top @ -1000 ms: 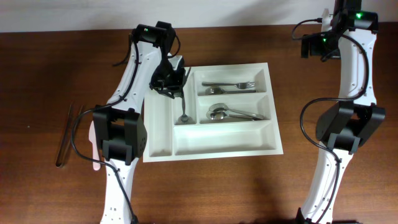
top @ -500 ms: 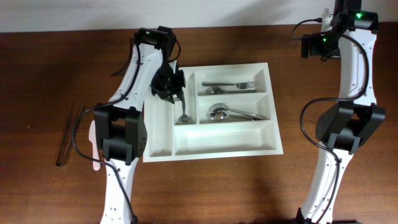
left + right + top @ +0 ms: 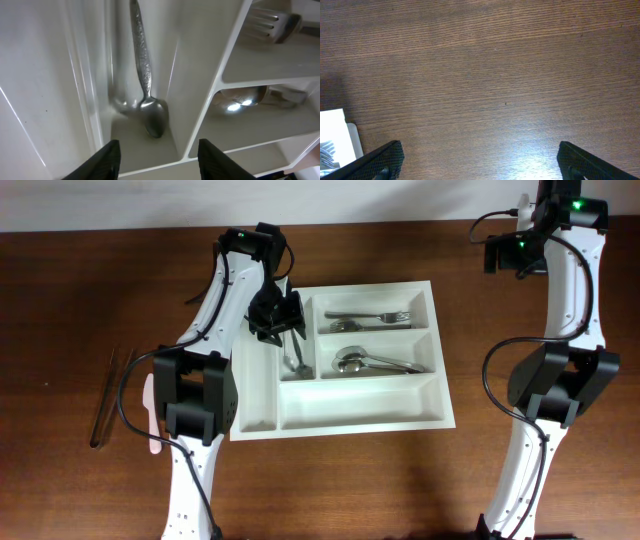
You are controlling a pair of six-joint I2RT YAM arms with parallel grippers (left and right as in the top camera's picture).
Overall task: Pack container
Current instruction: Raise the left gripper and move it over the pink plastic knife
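Note:
The white container [image 3: 352,408] lies at the table's middle. Forks [image 3: 368,317] fill its top crosswise compartment and spoons [image 3: 372,362] the middle one. A patterned metal spoon [image 3: 145,85] lies in the right narrow compartment, bowl toward the near end, also seen from overhead as the spoon [image 3: 296,361]. My left gripper [image 3: 282,320] hovers over that compartment; in the left wrist view the left gripper [image 3: 159,162] is open, with nothing between its black fingers [image 3: 106,161]. My right gripper [image 3: 480,165] is wide open over bare wood at the back right.
Dark chopsticks [image 3: 106,394] lie on the wood at the far left. A pale utensil [image 3: 150,416] sits partly under the left arm's base. The container's left narrow and bottom wide compartments hold nothing. A corner of the container [image 3: 334,134] shows at the right wrist view's left edge.
My left gripper has opened and let go of the spoon, which now lies loose in the narrow compartment. The right arm has not moved.

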